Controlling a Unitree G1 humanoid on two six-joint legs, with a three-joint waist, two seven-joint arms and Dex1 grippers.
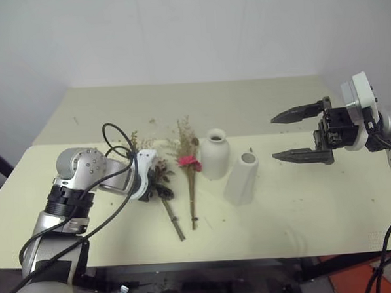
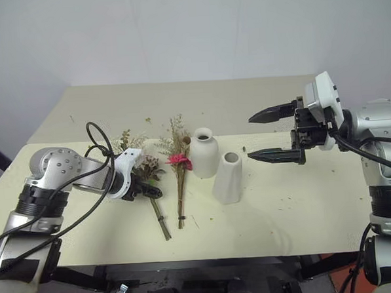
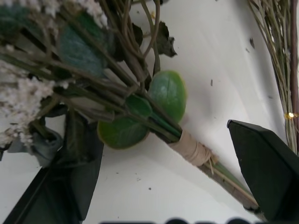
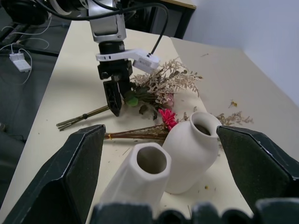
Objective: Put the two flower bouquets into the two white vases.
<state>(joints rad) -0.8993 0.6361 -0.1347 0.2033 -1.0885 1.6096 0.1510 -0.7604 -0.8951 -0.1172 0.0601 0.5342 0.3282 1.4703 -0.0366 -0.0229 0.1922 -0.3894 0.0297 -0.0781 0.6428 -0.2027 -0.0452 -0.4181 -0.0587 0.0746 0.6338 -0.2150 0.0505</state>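
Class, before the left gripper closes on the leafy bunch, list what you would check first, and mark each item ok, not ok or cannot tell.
1. Left gripper open: ok.
2. Fingers either side of the leafy bunch: ok.
3. Fingers low enough to catch the stems: cannot tell.
4. Pink-flowered bunch outside the fingers: ok.
5. Round vase and tall vase upright, mouths free: ok.
6. Right gripper open, clear above the table: ok.

Cream table (image 1: 304,213): two bouquets (image 1: 163,178), two vases (image 1: 214,155).
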